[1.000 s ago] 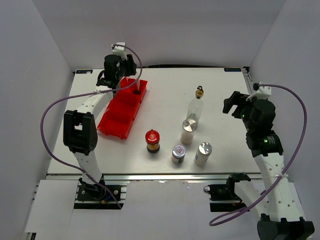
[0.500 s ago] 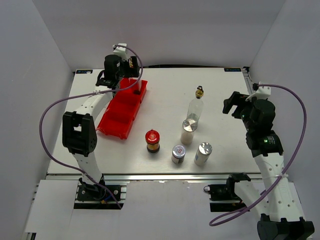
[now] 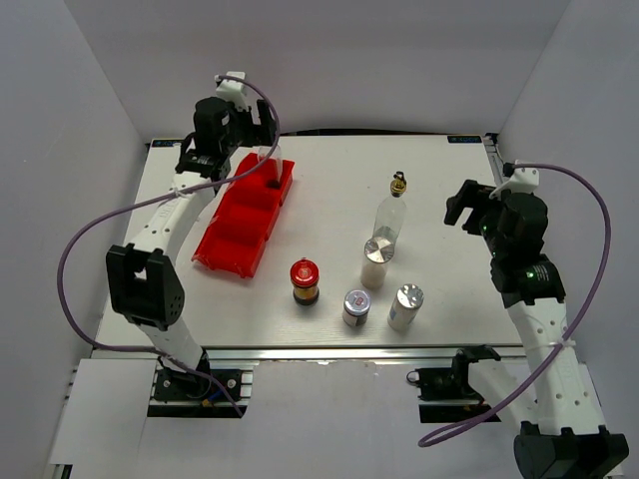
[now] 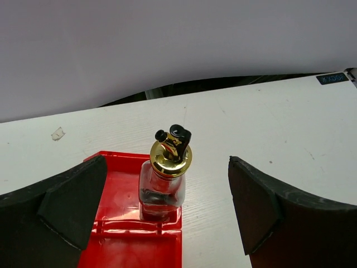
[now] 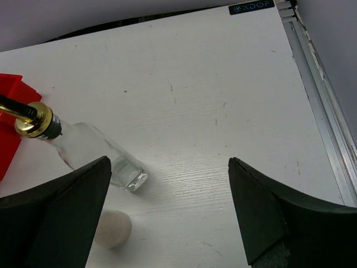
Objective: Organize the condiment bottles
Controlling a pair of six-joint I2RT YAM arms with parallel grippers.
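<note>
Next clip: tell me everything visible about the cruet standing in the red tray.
The cruet is a small clear glass bottle with a shiny gold collar and a dark spout on top. It stands upright in the far end compartment of the red tray, base on its floor. The left gripper hangs open above it, fingers apart on either side, not touching; nothing else touches it.

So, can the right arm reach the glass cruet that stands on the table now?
Probably yes. The right gripper, jaws open, faces the cruet with only bare table between them. A white shaker stands close to it, so the grasp should stay high.
</note>
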